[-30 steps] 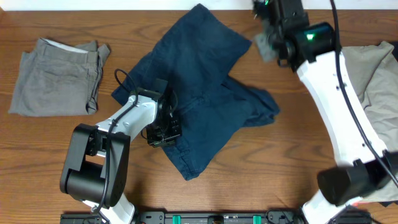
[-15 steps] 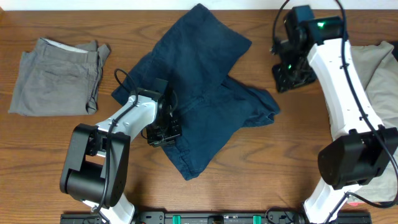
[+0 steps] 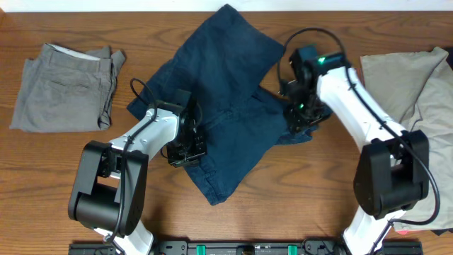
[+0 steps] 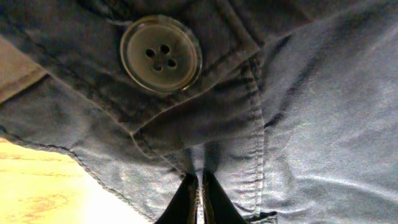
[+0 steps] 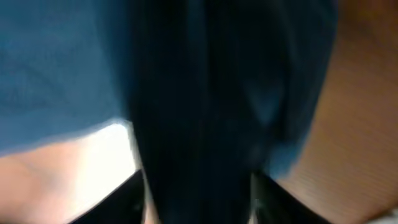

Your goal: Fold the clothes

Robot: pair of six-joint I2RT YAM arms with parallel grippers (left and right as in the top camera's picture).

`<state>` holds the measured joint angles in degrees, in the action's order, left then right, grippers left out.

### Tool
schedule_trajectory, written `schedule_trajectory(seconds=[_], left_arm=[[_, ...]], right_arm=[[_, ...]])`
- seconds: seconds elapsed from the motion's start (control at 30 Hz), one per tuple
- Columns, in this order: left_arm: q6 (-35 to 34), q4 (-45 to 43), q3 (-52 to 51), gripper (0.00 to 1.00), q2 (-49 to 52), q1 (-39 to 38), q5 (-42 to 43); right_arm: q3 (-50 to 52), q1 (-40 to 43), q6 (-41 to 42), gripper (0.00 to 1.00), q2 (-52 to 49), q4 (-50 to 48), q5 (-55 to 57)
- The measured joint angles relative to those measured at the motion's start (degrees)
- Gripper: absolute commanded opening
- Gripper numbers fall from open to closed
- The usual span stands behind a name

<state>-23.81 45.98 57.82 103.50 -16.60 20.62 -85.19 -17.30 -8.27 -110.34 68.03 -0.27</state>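
- The navy pair [image 3: 226, 106] lies crumpled across the middle of the table [image 3: 56, 177], with one part doubled over another. If you pull both ends at once, it may bunch up instead of flattening.
- The beige clothes [image 3: 417, 78] lie at the right edge, close to your right arm. A wide swing could drag them along.
- The grey pair [image 3: 64, 88] lies well apart at the left, so there is little risk there.
- Your left gripper [image 3: 185, 150] is clamped tight on the navy waistband at the lower-left edge. It is a thin pinch, and a sharp lift could pull it loose.
- Your right gripper [image 3: 301, 119] is still coming down above the navy pair's right edge, its fingers [image 5: 134, 199] over a dark fold. That wrist view is blurred, so you cannot tell where it will grip. If you lift now, you may drop the cloth.
- The button [image 4: 160, 54] lies just beyond the left fingertips and could snag if the grip shifts.
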Motion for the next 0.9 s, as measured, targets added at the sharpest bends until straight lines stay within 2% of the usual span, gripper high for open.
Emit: schedule_trajectory(seconds=[0.03,0.1,0.27,0.43,0.57,0.6,0.67,0.7,0.77,0.9], left_arm=[[0.00,0.00,0.00,0.07,0.00,-0.02,0.00],[-0.02,0.00,0.00,0.07,0.00,0.00,0.00],[0.00,0.00,0.00,0.07,0.00,0.00,0.00],[-0.02,-0.09,0.00,0.07,0.00,0.00,0.00],[0.00,-0.15,0.00,0.07,0.00,-0.02,0.02],[0.00,-0.15,0.00,0.06,0.00,0.00,0.00],[0.00,0.09,-0.02,0.07,0.00,0.00,-0.02],[0.00,0.13,-0.02,0.07,0.00,0.00,-0.02],[-0.02,0.31,-0.02,0.07,0.00,0.00,-0.02],[0.00,0.63,-0.02,0.07,0.00,0.00,-0.02]], right_arm=[[1.95,-0.37,1.68,0.01,0.00,-2.89,2.10],[4.74,-0.57,6.71,0.01,0.00,-6.54,8.02],[4.31,-0.46,16.31,0.01,0.15,-2.60,20.59],[-6.21,-0.46,7.80,0.01,1.40,-0.79,21.70],[-13.25,-0.31,-0.72,0.01,4.46,-12.00,23.08],[-13.42,0.00,-2.01,0.11,5.07,-16.90,23.39],[-13.53,1.57,-3.56,0.48,5.46,-25.29,24.28],[-13.49,2.58,-3.69,0.56,5.46,-27.19,24.70],[-12.94,5.29,-3.54,0.61,5.38,-28.33,24.76],[-12.13,10.40,-1.09,0.68,4.94,-22.21,23.23]])
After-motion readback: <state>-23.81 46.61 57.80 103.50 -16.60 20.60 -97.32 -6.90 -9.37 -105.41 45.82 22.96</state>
